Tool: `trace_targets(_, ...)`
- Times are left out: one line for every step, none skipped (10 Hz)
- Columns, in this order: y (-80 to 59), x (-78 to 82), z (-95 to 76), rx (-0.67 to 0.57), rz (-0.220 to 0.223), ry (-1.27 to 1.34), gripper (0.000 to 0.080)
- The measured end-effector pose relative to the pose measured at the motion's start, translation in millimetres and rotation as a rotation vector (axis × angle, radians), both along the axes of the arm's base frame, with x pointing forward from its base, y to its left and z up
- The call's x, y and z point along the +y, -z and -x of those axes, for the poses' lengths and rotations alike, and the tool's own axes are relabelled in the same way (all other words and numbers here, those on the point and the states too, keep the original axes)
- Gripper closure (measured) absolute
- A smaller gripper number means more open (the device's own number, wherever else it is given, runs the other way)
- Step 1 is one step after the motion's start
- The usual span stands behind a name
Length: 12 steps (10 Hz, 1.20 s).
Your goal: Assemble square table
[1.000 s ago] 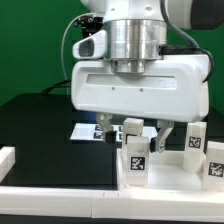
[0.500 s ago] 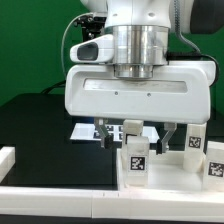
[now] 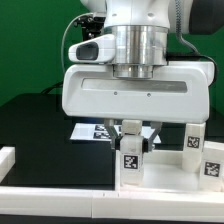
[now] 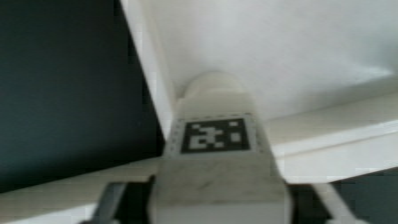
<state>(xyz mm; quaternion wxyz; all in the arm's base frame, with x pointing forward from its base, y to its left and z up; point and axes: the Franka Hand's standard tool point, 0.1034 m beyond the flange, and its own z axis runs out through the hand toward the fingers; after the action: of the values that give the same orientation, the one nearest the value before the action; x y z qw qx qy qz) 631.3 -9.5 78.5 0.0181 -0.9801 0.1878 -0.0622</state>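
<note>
Tool at centre frame pinching upright tagged leg | tabletop lower right under it | two legs at right edge | dark bench

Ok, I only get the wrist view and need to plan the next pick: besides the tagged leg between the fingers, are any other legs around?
Observer: Yes. Two more stand upright toward the exterior view's right of the gripper: a second leg and a third leg.
Operator: Is the one at the fingers upright too?
Observer: Yes, the first leg stands upright, its tag facing the exterior camera.
Operator: Anything behind it?
Observer: The marker board lies flat on the black table behind the gripper.
</note>
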Motion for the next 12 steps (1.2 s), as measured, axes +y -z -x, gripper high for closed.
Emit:
trace_targets(0.1, 0.0, 0.0, 0.001, -0.008, 0.060, 0.0515)
trace_targets(0.3, 0.0, 0.1, 0.002, -0.019, 0.145, 0.0515)
trace_targets(0.8, -0.1, 0.1, 0.004, -0.027, 0.219, 0.0515)
trace_targets(0.8, 3.3, -1.2, 0.010, -0.035, 0.347, 0.0515)
trace_targets(0.1, 9.4, -3.4, 0.025, -0.028, 0.445, 0.0515)
trace_targets(0.7, 8.5, -4.0, 0.032, -0.044, 0.568, 0.0515)
trace_targets(1.8, 8.2, -3.4, 0.033, -0.078, 0.767, 0.0515)
trace_targets(2.0, 10.4, -2.6, 0.026, -0.100, 0.992, 0.0515)
trace_targets(1.7, 14.7, -2.3, 0.009, -0.116, 1.158, 0.0515)
trace_targets(1.4, 15.3, -1.8, -0.016, -0.136, 1.275, 0.0515)
trace_targets(1.1, 14.9, -1.1, -0.026, -0.152, 1.370, 0.0515)
trace_targets(1.2, 14.9, -1.1, -0.024, -0.160, 1.408, 0.0514)
